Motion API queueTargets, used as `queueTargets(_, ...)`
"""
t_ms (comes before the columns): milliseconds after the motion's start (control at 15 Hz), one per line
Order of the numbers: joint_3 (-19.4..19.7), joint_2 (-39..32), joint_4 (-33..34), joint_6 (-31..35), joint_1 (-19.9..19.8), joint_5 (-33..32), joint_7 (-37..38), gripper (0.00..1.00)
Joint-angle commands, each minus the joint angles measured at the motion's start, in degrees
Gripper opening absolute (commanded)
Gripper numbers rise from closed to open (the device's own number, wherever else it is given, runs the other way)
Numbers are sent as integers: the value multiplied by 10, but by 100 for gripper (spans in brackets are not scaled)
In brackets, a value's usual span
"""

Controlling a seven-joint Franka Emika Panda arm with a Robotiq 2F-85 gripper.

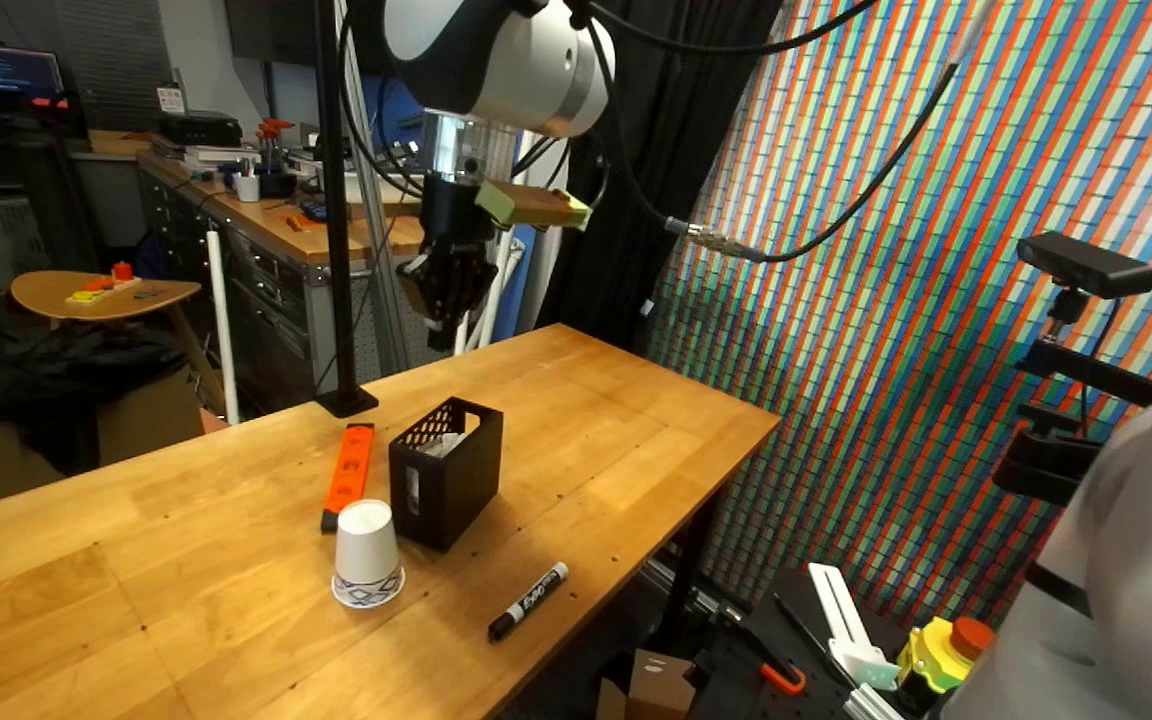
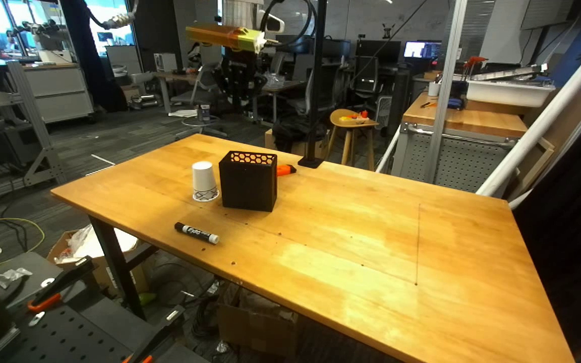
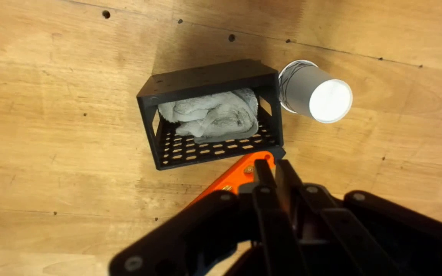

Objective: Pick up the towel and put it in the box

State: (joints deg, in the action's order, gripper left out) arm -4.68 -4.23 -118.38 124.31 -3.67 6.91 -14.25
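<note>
Tabletop (image 1: 596, 430): wood, w/ holes. On it I note: blk. box (image 1: 468, 482), upright; inverted white cup (image 1: 367, 550) & orange level (image 1: 349, 470), just beside box; marker (image 1: 530, 600) lying nr. edge; blk. post (image 1: 338, 250) at opp. edge.

The pincer (image 3: 272, 163) hangs in mid-air in both exterior views, pointing down. Directly above it, a dark coupling (image 1: 451, 208) leads into the silver wrist (image 1: 469, 150), and higher over the pincer the white-and-black arm (image 1: 541, 72) runs up out of view. A yellowish block (image 2: 226, 38) juts sideways from the wrist, just above the pincer. In the wrist view the two fingers (image 3: 262, 172) lie almost together, a slim gap between their tips; dark linkages (image 3: 180, 230) fan out on either side behind them.
</note>
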Motion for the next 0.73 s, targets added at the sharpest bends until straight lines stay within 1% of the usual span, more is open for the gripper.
queueTargets(0, 14, 10, -6, -2, 14, 3, 0, 21)
queueTargets(67, 14, 14, -10, -2, 14, 3, 1, 24)
queueTargets(667, 15, 12, -17, -2, 14, 3, 2, 24)
